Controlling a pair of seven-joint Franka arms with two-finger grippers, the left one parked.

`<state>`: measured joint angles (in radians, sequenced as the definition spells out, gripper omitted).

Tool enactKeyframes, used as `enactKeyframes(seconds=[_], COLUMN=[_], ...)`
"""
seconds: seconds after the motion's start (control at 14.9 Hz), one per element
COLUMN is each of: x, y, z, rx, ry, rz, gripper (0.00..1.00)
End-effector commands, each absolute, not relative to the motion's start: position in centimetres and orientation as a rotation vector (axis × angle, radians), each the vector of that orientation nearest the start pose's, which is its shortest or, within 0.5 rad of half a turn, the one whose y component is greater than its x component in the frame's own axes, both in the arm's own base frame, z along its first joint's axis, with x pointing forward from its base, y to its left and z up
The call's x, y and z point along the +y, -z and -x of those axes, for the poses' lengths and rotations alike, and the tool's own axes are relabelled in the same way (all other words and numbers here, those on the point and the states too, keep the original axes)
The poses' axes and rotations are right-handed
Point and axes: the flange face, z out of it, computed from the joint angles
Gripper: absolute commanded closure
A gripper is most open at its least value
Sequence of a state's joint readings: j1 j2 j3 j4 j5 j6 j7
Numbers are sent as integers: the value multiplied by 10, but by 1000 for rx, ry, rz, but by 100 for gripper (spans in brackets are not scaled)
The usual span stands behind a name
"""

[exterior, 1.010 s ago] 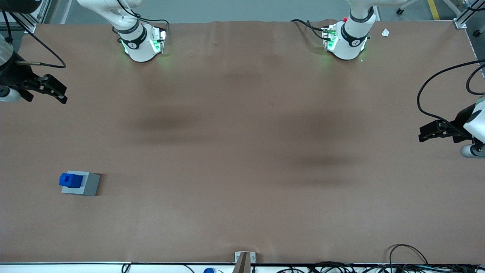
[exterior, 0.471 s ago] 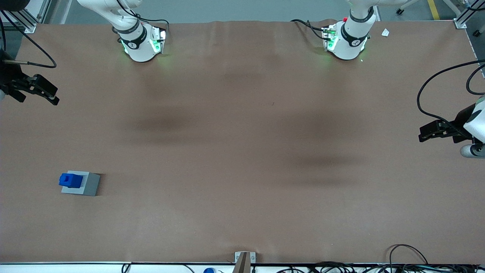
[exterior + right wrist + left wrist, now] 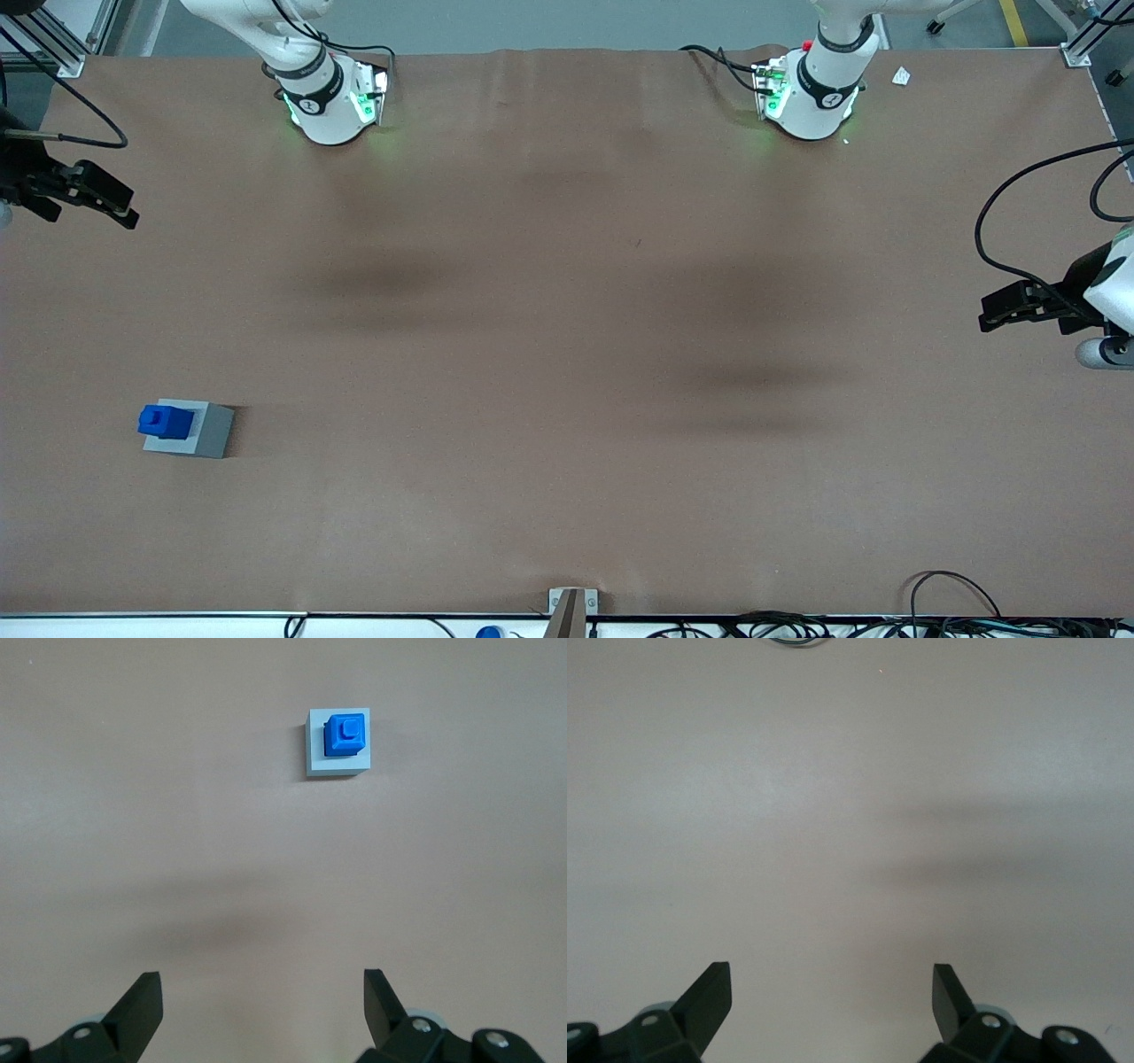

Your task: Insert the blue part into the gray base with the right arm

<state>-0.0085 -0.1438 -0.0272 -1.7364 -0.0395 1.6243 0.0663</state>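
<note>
The blue part [image 3: 165, 422] sits in the top of the gray base [image 3: 197, 430], toward the working arm's end of the table and near the front camera. In the right wrist view the blue part [image 3: 345, 734] stands in the gray base [image 3: 315, 755] with its stepped top upward. My right gripper [image 3: 113, 205] hangs high at the working arm's end, farther from the front camera than the base and well apart from it. The gripper [image 3: 261, 992] is open with nothing between its fingers.
The two arm bases [image 3: 330, 97] [image 3: 811, 89] stand at the table's edge farthest from the front camera. A small white scrap [image 3: 901, 77] lies near the parked arm's corner. Cables [image 3: 957, 589] trail along the table's front edge.
My right gripper has drawn back toward the working arm's edge of the front view and slightly away from the camera. The blue part and gray base have not moved.
</note>
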Motion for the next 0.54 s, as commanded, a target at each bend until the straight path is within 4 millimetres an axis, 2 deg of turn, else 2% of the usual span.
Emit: enactKeyframes(seconds=[0.0,0.13,0.2,0.27,0.34,0.47], x=[-25,-26,-26,-27,-27,-29], y=[-642,-641,-644,-655,-657,-659], z=[-517,-517,-519,-521,-529,-530], rx=[147,145,145,148,146,153], ry=[75,73,90,121,109,78], rz=[3159,3161,3160,3160,3161,3166], gripper=[0,0,0,0,0,0])
